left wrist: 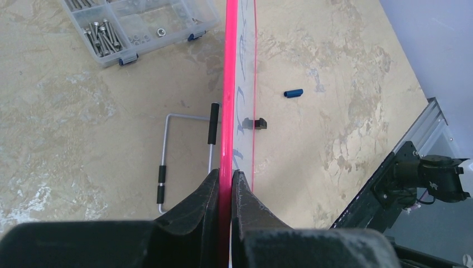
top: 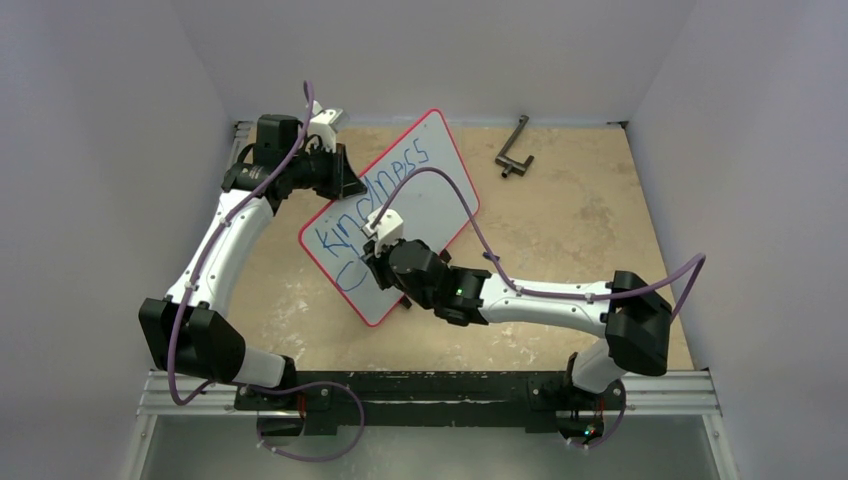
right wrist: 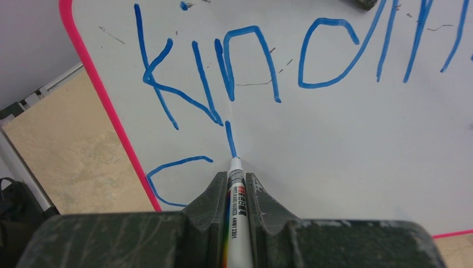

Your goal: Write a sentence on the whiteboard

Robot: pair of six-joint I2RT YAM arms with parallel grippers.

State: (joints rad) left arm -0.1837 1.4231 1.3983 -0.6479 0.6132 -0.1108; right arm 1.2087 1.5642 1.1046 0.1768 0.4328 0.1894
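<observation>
Broadly, the table carries the whiteboard, which sits askew in the top view with its long axis running from 7 to 1 o'clock. The left gripper, at the board's 10 o'clock edge, is pressed together on the red rim. A firm clamp there matters, since any wobble would spoil the letters. The right gripper, at the board's 7 o'clock end, pinches the marker between its fingers, with the nib touching the white surface. Of the sentence, "Kindness" fills the upper line. Below it a "c" sits at 9 o'clock from the nib, and a short downstroke rises from the nib toward 12, probably the stem of an "h". To do this step well, I'd judge it needs light, even pressure, the arch carried toward 3 o'clock, letter height matched to the line above, and room left for the remaining words.
</observation>
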